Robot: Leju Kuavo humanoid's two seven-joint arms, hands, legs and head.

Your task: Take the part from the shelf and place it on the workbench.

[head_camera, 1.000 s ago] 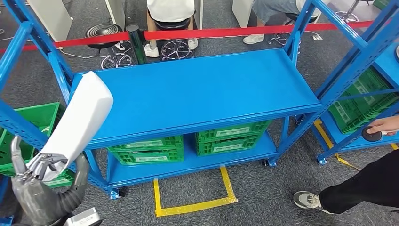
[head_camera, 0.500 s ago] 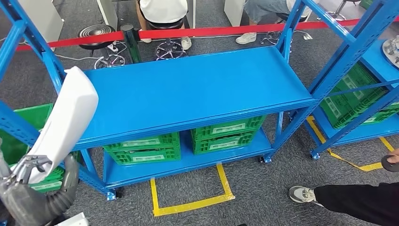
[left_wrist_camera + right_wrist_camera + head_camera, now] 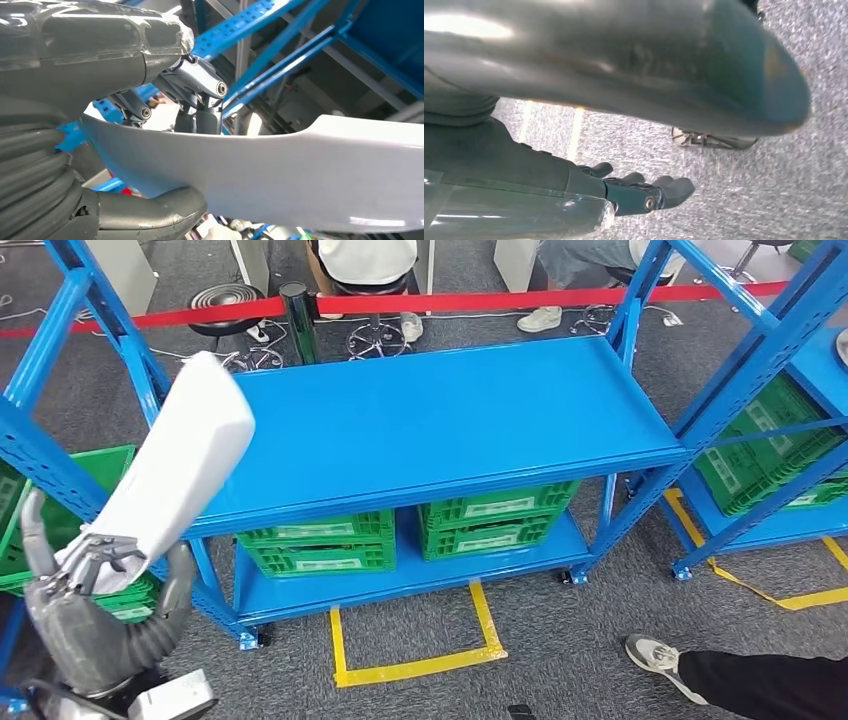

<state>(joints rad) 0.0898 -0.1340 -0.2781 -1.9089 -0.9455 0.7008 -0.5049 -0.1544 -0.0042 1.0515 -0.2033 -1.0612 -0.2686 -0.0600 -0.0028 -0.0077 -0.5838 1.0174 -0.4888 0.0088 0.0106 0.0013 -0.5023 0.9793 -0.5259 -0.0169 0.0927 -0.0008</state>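
Head view looks steeply down on the blue workbench (image 3: 430,430); wrist cameras sit close behind each hand.

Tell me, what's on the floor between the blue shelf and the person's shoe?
Grey carpet with a yellow tape square lies between the blue shelf and the shoe, in the head view.

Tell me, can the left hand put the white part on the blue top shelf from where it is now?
Probably yes. The left hand holds the white part tilted over the shelf's left front corner, and the surface beyond it looks bare.
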